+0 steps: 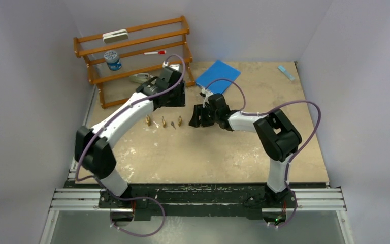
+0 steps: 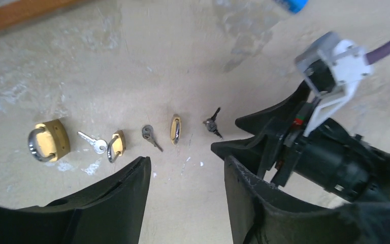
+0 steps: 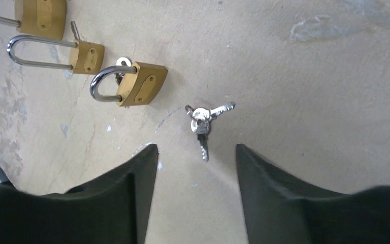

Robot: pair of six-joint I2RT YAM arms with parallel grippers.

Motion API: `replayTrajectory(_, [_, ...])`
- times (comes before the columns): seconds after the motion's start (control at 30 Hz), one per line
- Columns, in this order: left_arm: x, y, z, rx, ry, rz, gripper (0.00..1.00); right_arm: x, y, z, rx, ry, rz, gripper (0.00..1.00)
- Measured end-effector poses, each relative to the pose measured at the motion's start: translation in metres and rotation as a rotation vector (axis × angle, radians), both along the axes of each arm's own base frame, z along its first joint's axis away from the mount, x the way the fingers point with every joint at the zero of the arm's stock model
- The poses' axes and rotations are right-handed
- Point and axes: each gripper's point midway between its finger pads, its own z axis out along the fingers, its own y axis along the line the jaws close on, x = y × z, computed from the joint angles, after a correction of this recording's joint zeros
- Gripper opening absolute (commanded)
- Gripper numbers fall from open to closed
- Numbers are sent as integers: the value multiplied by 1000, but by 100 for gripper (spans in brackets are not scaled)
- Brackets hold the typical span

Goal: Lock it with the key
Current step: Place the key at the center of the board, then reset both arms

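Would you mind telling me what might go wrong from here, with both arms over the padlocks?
1. The key bunch lies flat on the table below the open right pincer; a grasp may slip or scrape.
2. The left pincer hangs close beside it, so the arms might collide.
3. The row holds three padlocks and loose keys; a wrong match is possible.

Place: robot lab test cell
Walls: plain white enclosure walls [image 1: 25,76]
Surface: scuffed beige worktop [image 1: 208,157]
Mounting: slotted aluminium mounting rail [image 1: 325,199]
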Motion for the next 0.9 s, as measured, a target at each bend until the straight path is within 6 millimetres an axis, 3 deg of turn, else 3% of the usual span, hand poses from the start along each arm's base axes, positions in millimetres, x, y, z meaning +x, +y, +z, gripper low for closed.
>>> replayTrajectory(0.1, [-2, 6, 38, -51, -116, 4, 57, -3, -6, 12, -20, -8, -7, 78])
replayTrajectory(0.17, [-4, 13, 57, -72, -178, 12, 57, -1, -11, 31, -26, -42, -26, 98])
replayTrajectory(0.37, [-9, 59, 87, -109, -340, 88, 62, 6, -41, 120, 59, -233, -85, 99])
replayTrajectory(0.47, [-17, 84, 94, -97, -414, 149, 72, 19, -90, 156, 138, -305, -178, 99])
replayTrajectory(0.6, [-31, 104, 117, -104, -530, 195, 77, 34, -142, 172, 127, -343, -314, 99])
replayTrajectory(0.77, [-36, 118, 144, -147, -638, 241, 78, 20, -157, 192, 80, -379, -385, 99])
replayTrajectory(0.9, [-34, 120, 140, -149, -643, 247, 78, 14, -172, 207, 58, -414, -449, 99])
